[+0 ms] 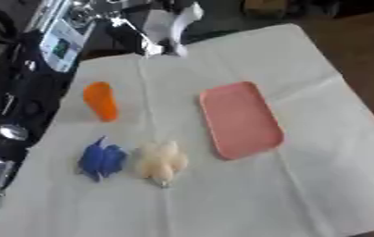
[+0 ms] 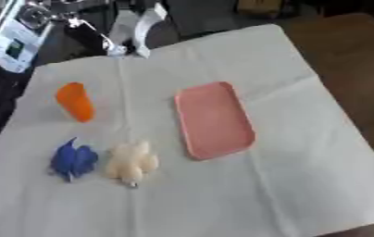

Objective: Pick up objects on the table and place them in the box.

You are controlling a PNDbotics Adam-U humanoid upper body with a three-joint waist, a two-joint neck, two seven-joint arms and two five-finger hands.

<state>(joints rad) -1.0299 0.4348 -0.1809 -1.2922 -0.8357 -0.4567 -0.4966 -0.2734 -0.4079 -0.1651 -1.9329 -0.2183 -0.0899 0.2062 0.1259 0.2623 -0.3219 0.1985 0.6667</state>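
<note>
Three small objects lie on the white cloth-covered table (image 1: 320, 152). An orange cone-like piece (image 1: 101, 101) is at the left, standing upright. Nearer the front, a blue crumpled-looking object (image 1: 101, 159) and a cream lumpy object (image 1: 161, 160) lie side by side, almost touching. A flat pink box (image 1: 239, 119) with rounded corners lies in the middle, to the right of them, with nothing in it. Only the left hand shows, at the top of both views. Dark arm parts with silver joints (image 1: 10, 132) show along the left edge, off the table.
Beyond the table's far left corner are the left hand's white fingers and a device with a small screen (image 1: 60, 46). Brown floor (image 2: 360, 55) shows past the table's right edge. The cloth right of and in front of the pink box is bare.
</note>
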